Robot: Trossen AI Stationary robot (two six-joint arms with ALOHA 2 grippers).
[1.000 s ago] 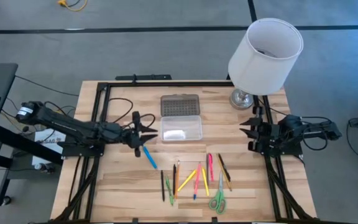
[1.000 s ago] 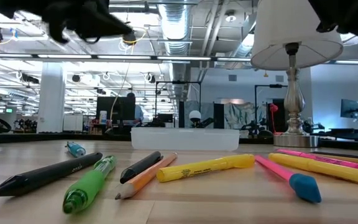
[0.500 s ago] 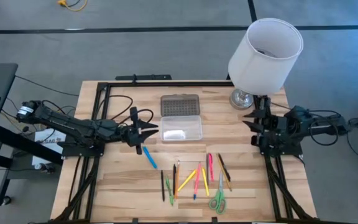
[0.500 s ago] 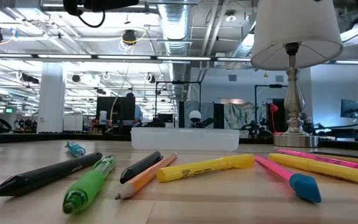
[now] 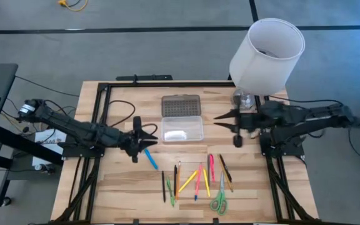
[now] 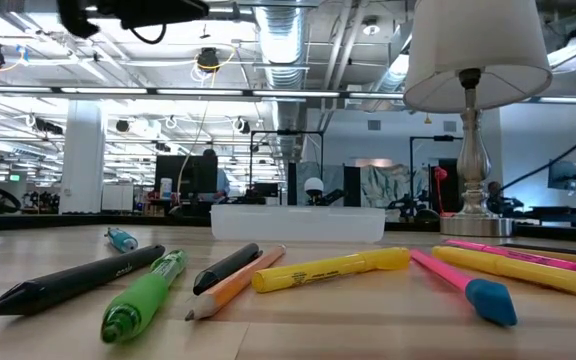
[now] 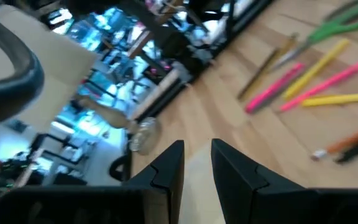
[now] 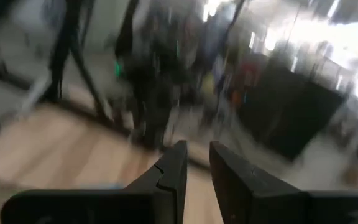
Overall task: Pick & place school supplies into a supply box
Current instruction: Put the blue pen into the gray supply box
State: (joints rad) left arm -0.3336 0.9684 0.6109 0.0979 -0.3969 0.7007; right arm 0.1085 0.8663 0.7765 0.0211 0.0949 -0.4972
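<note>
Centre of the high view: box (image 5: pixel 182 128), clear, on the wooden table (image 5: pixel 120 181), its dotted lid (image 5: pixel 181 105) flipped open behind it.
Below the box: pens and pencils (image 5: pixel 192 178) in a loose row, pink, yellow, orange, green and dark ones, with the green scissors (image 5: pixel 219 199) at the lower right end.
Left of the row: a blue pen (image 5: pixel 150 157) lying on its own, slanted.
Left gripper (image 5: pixel 137 139): just left of the box, right above the blue pen's upper end, fingers a narrow gap apart and nothing between them in its wrist view.
Right gripper (image 5: pixel 235 122): reaching in from the right, near the box's right side, a slim gap between the fingers, holding nothing.
Upper right: lamp (image 5: pixel 266 55) with a white shade.
Low view: green pen (image 6: pixel 145 294) and yellow marker (image 6: pixel 330 269) up front, box behind them.
</note>
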